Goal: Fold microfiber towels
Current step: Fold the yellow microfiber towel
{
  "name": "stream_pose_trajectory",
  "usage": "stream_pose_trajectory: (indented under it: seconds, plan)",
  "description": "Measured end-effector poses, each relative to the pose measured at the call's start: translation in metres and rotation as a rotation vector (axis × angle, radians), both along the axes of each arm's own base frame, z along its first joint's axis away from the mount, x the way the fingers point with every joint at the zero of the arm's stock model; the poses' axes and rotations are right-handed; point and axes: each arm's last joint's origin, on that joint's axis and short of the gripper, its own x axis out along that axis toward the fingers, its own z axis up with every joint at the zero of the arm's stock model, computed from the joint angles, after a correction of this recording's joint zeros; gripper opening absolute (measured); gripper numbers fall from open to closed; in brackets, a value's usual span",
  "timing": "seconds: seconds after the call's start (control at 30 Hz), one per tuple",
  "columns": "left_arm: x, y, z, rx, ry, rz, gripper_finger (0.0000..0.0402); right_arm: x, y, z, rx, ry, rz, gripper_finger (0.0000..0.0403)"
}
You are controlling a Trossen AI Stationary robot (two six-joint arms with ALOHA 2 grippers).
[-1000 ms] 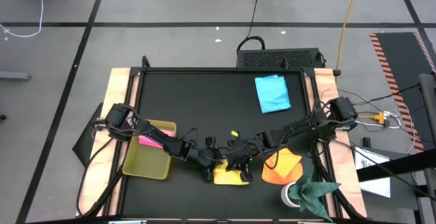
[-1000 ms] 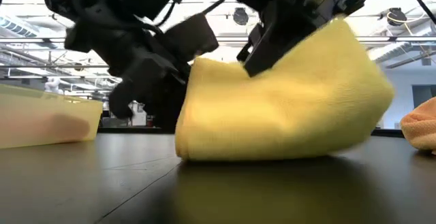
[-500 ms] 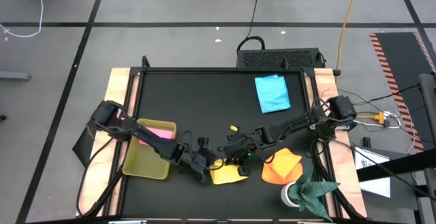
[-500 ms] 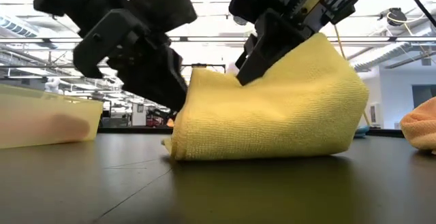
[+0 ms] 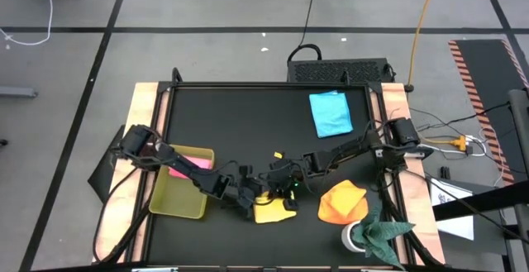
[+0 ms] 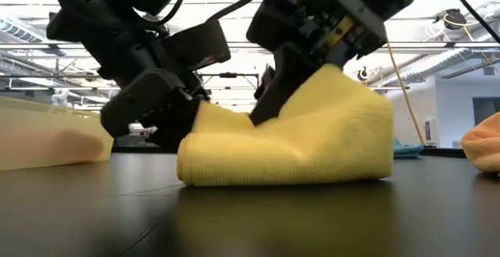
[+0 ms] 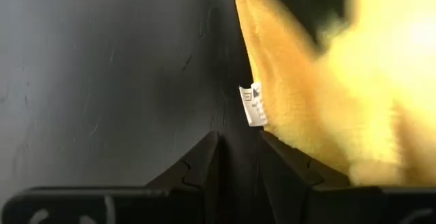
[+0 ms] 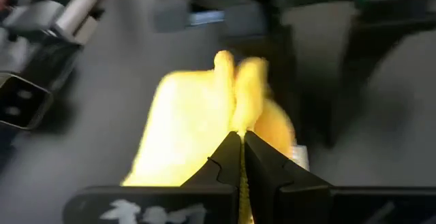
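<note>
The right gripper (image 8: 241, 142) pinches the soft yellow microfiber towel (image 6: 297, 144), likely to fold it; the left gripper (image 7: 238, 152), nearly closed and apparently empty, rests beside its edge.

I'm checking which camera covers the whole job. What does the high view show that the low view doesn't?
Only the high view shows the whole light blue towel lying flat far from the arms, the green potted plant, and the pink towel clearly in the tray. Only the low view shows the yellow towel bunched into a raised hump. Both show the left gripper and right gripper at the yellow towel, plus the orange towel.
</note>
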Motion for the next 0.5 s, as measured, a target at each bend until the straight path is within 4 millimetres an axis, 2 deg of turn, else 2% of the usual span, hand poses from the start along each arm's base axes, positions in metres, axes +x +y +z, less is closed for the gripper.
stream_pose_trajectory:
  seconds: [0.23,0.5]
  plan:
    - [0.001,-0.002,0.004,0.020,-0.027,-0.049,0.0108,0.003,-0.008,-0.007,-0.015,0.000,-0.011,0.0002]
    - [-0.017,-0.004,0.027,0.023,0.042,-0.032,0.0108,0.002,-0.008,-0.012,-0.033,0.019,0.000,0.0018]
